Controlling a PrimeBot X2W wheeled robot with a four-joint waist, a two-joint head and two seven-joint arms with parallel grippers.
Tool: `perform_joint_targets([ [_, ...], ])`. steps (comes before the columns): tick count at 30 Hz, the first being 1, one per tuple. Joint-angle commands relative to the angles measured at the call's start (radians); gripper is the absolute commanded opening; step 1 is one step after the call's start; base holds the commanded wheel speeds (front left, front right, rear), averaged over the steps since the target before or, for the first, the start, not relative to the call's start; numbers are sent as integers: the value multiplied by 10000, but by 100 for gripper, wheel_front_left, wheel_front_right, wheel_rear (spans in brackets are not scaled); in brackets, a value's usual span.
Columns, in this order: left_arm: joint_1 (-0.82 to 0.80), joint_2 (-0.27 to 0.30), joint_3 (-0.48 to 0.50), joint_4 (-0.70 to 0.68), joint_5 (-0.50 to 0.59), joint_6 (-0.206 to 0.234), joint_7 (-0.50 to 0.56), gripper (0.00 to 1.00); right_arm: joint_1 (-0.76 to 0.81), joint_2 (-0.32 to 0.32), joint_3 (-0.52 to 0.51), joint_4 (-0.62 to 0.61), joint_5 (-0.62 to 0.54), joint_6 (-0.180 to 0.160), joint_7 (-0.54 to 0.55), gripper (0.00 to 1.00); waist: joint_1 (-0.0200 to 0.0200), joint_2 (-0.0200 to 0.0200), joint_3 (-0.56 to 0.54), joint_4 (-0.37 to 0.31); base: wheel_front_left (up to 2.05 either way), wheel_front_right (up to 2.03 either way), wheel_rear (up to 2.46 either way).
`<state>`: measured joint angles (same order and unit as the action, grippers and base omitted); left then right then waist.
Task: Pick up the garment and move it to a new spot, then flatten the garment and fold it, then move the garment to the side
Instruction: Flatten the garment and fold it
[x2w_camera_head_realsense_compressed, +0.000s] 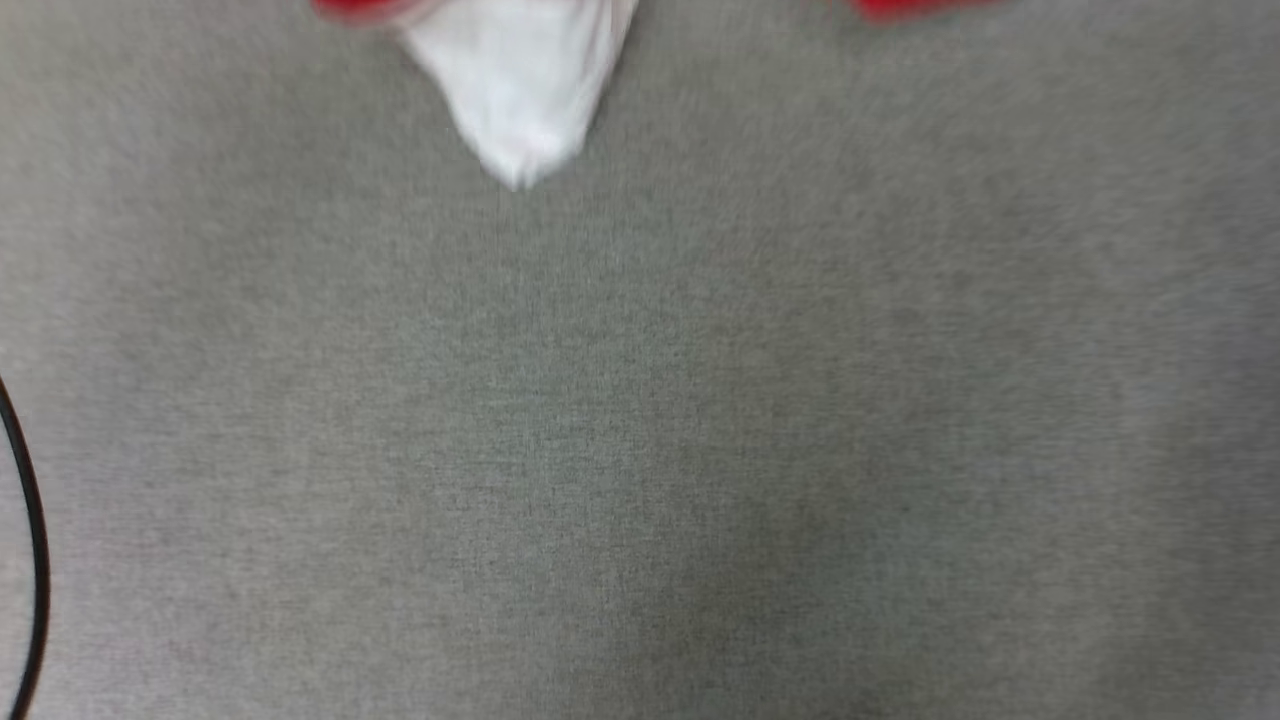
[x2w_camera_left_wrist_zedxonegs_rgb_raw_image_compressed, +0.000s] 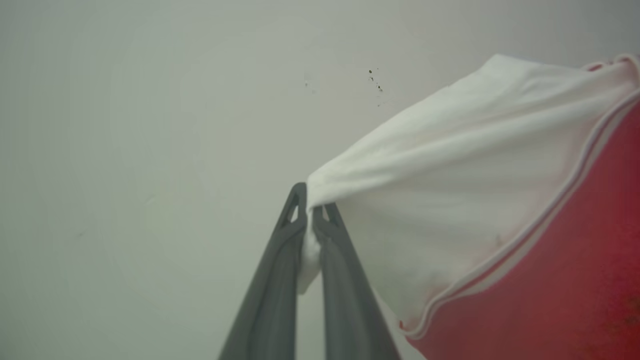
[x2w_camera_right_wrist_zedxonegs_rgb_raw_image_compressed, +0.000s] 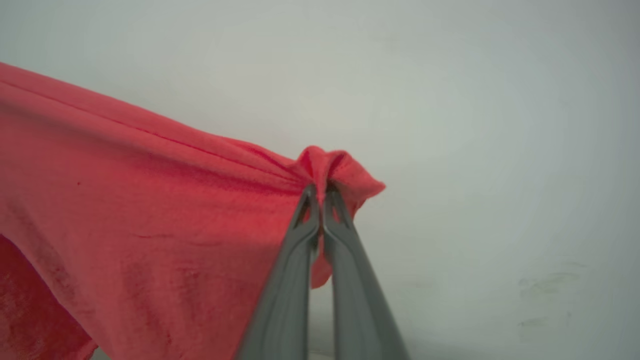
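Observation:
The garment is a red jersey with white sleeve panels, held up off the surface by both grippers. In the left wrist view my left gripper (x2w_camera_left_wrist_zedxonegs_rgb_raw_image_compressed: 310, 202) is shut on a white sleeve corner of the garment (x2w_camera_left_wrist_zedxonegs_rgb_raw_image_compressed: 450, 175), with striped trim and red cloth to the right. In the right wrist view my right gripper (x2w_camera_right_wrist_zedxonegs_rgb_raw_image_compressed: 321, 192) is shut on a bunched red edge of the garment (x2w_camera_right_wrist_zedxonegs_rgb_raw_image_compressed: 150, 200), which stretches off to the left. In the head view a white point of the garment (x2w_camera_head_realsense_compressed: 520, 90) hangs down from the top edge, with red cloth at its top left corner and another bit of red well to the right.
A grey fabric-covered surface (x2w_camera_head_realsense_compressed: 640, 450) spreads below in the head view. A thin black cable (x2w_camera_head_realsense_compressed: 30, 540) curves along the left edge. A pale plain wall (x2w_camera_left_wrist_zedxonegs_rgb_raw_image_compressed: 150, 125) lies behind the left gripper, and the same wall (x2w_camera_right_wrist_zedxonegs_rgb_raw_image_compressed: 475, 125) behind the right one.

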<state>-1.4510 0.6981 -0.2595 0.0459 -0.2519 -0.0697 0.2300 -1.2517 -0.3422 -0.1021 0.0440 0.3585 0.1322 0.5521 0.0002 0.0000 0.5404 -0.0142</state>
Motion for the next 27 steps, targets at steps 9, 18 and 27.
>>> perform_joint_targets([
  [9, -3535, -820, -501, 3514, 1092, 99, -2274, 0, -2909, 525, -295, 2860, -1206, -30, -2367, 0, -2, 0, 1680, 82, 0, 0, 0],
  [18, -4081, -1566, -838, 5979, 1258, 201, -4652, 0, -3732, 1061, -526, 5117, -2034, -30, -4231, 0, -2, 0, 2143, 215, 0, 0, 0],
  [27, -1595, -2355, -878, 5471, 829, 377, -4962, 0, -2506, 1374, 170, 6426, -1369, -22, -5448, 0, -2, 0, 1833, 309, 0, 0, 0],
])
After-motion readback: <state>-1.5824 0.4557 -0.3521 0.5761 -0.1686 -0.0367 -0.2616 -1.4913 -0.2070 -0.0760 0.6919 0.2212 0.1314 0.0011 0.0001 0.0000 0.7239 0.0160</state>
